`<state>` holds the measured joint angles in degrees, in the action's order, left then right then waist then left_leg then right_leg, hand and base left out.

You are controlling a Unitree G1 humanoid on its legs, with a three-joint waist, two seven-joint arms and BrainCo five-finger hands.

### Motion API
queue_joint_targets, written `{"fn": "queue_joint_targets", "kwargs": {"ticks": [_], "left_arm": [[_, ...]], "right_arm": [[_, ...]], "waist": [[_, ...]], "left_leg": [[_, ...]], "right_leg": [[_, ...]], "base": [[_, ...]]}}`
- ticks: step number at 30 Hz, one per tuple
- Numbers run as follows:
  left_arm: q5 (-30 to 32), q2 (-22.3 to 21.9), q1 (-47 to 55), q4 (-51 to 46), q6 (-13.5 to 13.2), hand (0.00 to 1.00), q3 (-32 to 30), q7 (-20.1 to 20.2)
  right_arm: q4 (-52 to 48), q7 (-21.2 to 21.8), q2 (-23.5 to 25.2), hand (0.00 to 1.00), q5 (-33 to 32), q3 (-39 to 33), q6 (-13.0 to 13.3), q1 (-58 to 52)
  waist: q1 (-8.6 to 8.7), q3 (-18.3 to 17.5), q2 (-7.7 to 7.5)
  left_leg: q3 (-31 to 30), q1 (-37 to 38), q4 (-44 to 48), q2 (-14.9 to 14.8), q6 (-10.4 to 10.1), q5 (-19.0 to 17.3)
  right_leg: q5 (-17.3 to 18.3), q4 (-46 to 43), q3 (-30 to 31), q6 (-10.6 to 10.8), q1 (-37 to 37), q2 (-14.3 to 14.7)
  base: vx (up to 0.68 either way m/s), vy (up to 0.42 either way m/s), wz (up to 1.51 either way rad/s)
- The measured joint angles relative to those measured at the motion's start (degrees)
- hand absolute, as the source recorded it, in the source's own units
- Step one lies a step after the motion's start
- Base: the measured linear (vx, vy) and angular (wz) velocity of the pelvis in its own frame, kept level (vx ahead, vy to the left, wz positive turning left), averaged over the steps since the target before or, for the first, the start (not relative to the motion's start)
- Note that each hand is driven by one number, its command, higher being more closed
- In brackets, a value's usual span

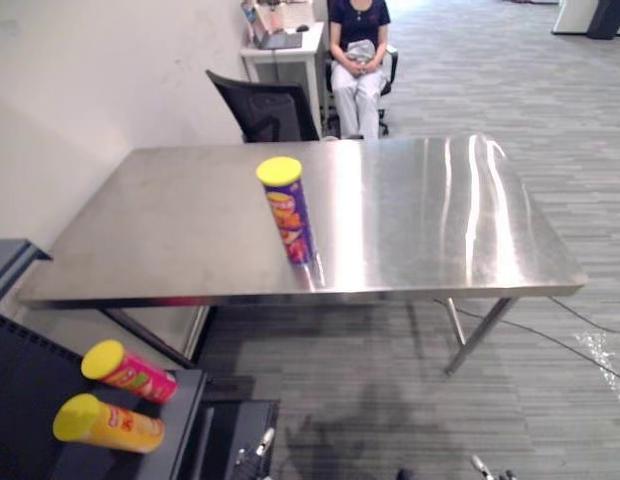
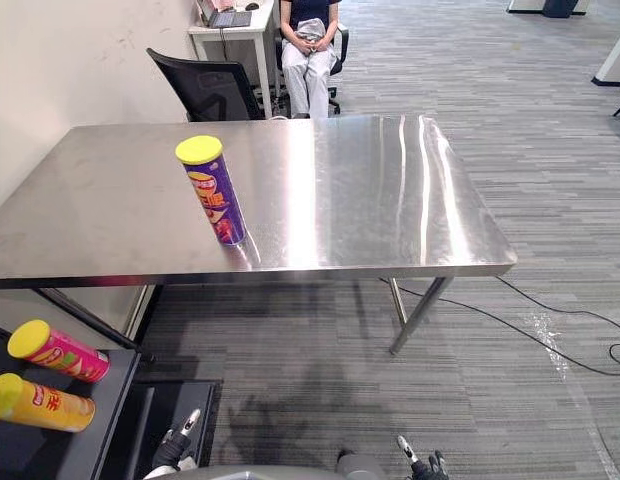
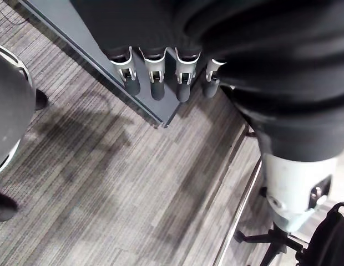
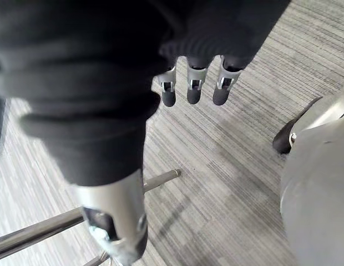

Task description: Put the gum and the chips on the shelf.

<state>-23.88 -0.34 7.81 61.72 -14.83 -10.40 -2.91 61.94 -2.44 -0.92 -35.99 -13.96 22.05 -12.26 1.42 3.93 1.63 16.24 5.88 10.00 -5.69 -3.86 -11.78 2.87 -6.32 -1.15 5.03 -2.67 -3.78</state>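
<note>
A purple chips can (image 1: 288, 211) with a yellow lid stands upright on the steel table (image 1: 420, 210), near its front edge and left of the middle. On the dark shelf (image 1: 30, 400) at the lower left, a pink can (image 1: 130, 372) and a yellow can (image 1: 108, 424) stand upright. Both hands hang low in front of the table and hold nothing. The left hand (image 3: 155, 72) has straight fingers above the shelf's corner and the carpet. The right hand (image 4: 191, 83) has straight fingers over the carpet.
A black office chair (image 1: 262, 108) stands behind the table's far edge. Farther back, a person (image 1: 358, 55) sits on a chair beside a white desk (image 1: 285, 55). A wall runs along the left. A cable (image 2: 550, 335) lies on the carpet at the right.
</note>
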Motion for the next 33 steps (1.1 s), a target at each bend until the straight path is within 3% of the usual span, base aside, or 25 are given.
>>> {"fn": "queue_joint_targets", "kwargs": {"ticks": [5, 12, 13, 17, 20, 25, 29, 33], "left_arm": [[0.01, 1.21, -0.01, 1.22, 0.00, 0.00, -0.23, 0.28], [0.43, 1.66, 0.75, 0.87, 0.04, 0.00, -0.42, 0.70], [0.43, 1.65, 1.06, 0.76, 0.07, 0.00, -0.92, 0.76], [0.41, 1.61, 2.75, -0.80, 0.43, 0.00, -2.15, 0.99], [0.50, 1.63, 3.31, -1.49, 0.56, 0.00, -2.47, 1.02], [2.48, 1.87, 4.45, -3.67, 1.25, 0.00, -3.55, 0.86], [2.70, 1.94, 4.60, -7.39, 2.53, 0.00, -1.79, 0.87], [2.82, 2.06, 4.43, -7.82, 3.77, 0.00, 1.07, 0.91]], "right_arm": [[1.24, -3.11, 0.69, 0.00, 0.13, -3.54, -0.16, 0.80], [1.13, -4.56, 1.57, 0.00, -1.18, -6.10, 0.18, 1.29], [-0.20, -4.54, 1.64, 0.00, -2.55, -6.49, 0.61, 1.17], [-9.25, -5.26, 1.15, 0.00, -5.20, -10.28, 2.51, 0.92], [-17.36, -8.63, -1.57, 0.00, -5.59, -16.99, 3.22, 1.90], [-30.19, -16.28, -10.49, 0.00, -6.80, -30.26, 4.77, 5.94], [-46.30, -25.25, -15.05, 0.00, -2.83, -29.04, 5.29, 9.44], [-55.86, -29.86, -15.21, 0.00, 5.26, -24.77, 6.02, 12.71]], "waist": [[-0.23, -0.61, -1.63], [-0.90, -0.93, -2.49], [-1.61, -1.22, -2.90], [-1.69, -1.37, -2.95], [-1.78, -1.63, -2.86], [-1.84, -2.43, -2.43], [-1.82, -2.64, -2.42], [-2.20, -2.98, -3.40]], "left_leg": [[-0.04, -0.94, -0.02, 1.26, 0.17, 0.11], [-1.20, -1.25, -2.79, 1.15, 1.51, -0.76], [-1.03, -1.74, -2.65, 0.98, 1.40, -0.85], [-1.16, -1.89, -2.76, 0.92, 0.86, -1.18], [-1.45, -1.88, -2.79, 0.81, 0.54, -1.52], [-2.84, -1.86, -2.85, 0.39, 0.69, -1.51], [-3.29, -1.53, -2.36, 0.50, 0.69, -1.50], [-4.61, -1.75, -1.72, 1.05, 0.71, -1.49]], "right_leg": [[-3.62, 5.42, -0.60, 0.56, 1.27, -1.45], [-3.76, 7.42, -4.51, 0.43, 1.23, -2.08], [-3.78, 7.64, -5.40, 0.41, 1.11, -2.19], [-3.99, 8.50, -7.02, 0.12, 1.44, -2.42], [-4.21, 8.31, -8.39, 0.36, 1.68, -2.65], [-4.96, 8.15, -10.64, 0.82, 1.98, -2.43], [-4.96, 8.15, -11.77, 0.81, 2.90, -2.68], [-4.95, 8.15, -12.67, 0.82, 3.28, -3.25]], "base": [[-0.05, 0.078, -0.07], [-0.11, 0.015, 0.13], [-0.11, -0.018, -0.07], [-0.03, -0.006, -0.01], [0.06, 0.002, 0.07], [0.13, 0.004, 0.11], [0.10, 0.020, 0.06], [0.02, 0.021, 0.09]]}}
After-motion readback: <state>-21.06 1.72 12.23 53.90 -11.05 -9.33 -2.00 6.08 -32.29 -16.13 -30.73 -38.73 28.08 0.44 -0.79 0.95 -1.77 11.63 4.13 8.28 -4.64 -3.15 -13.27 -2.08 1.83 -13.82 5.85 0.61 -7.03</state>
